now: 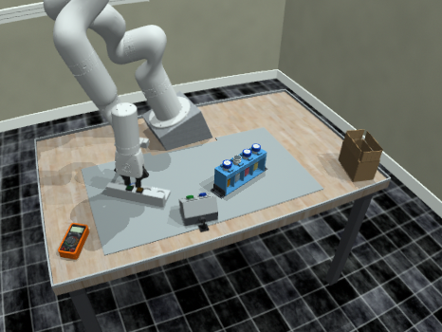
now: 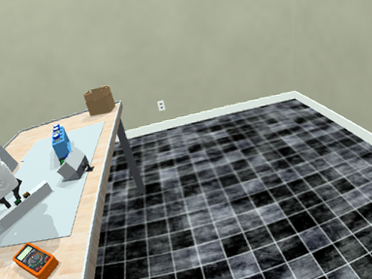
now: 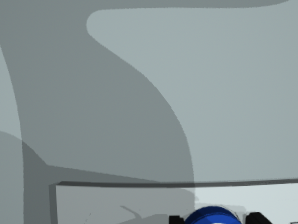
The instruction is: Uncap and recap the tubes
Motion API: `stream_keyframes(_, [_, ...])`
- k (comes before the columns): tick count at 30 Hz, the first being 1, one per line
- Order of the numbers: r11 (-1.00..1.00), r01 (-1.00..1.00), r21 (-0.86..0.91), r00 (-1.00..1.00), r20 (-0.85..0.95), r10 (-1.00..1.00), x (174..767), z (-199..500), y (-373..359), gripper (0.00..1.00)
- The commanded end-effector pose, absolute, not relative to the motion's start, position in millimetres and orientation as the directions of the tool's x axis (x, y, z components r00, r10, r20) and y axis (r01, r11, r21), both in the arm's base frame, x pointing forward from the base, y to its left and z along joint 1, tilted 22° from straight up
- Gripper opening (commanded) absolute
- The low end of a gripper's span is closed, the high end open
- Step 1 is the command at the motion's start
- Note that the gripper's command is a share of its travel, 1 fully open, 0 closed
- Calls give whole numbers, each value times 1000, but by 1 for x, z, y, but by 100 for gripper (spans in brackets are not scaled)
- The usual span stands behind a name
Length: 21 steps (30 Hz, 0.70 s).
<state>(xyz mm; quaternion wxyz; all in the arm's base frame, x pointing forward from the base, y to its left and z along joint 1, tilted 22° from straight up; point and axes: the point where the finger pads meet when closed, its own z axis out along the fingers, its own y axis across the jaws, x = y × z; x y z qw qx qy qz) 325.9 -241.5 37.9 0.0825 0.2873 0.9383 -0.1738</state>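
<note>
One orange meter [image 1: 74, 241] [image 2: 35, 261] lies face up at the near left corner of the bench [image 1: 62, 277] [image 2: 69, 278], as viewed from above. Behind it, on the grey mat [image 1: 142, 228] [image 2: 59, 222], a housing [image 1: 198, 210] [image 2: 75, 165] is fitted with a green key [image 1: 190, 196] [image 2: 63, 162] and a blue key [image 1: 203, 194]. Farther back, the pincer [image 1: 133, 183] [image 2: 13, 203] [image 3: 216, 220] is pointed down at the white cap tray [image 1: 155, 195] [image 2: 36, 199] [image 3: 110, 202]; a blue cap [image 3: 212, 215] is pinched between its fingers. Contact between cap and tray cannot be determined. Both tray lamps are dark. In the blue rack [image 1: 220, 180] [image 2: 62, 148], tube 3 [image 1: 237, 159] is uncapped; tubes 1, 2 and 4 are capped. A cardboard box [image 1: 361, 158] [image 2: 99, 101] is placed at the far right.
</note>
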Motion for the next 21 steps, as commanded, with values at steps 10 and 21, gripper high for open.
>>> stream_keyframes(10, [774, 568, -278, -821, -256, 510, 326, 36, -242, 46])
stream_keyframes(21, [774, 568, -278, -821, -256, 510, 326, 41, -240, 46])
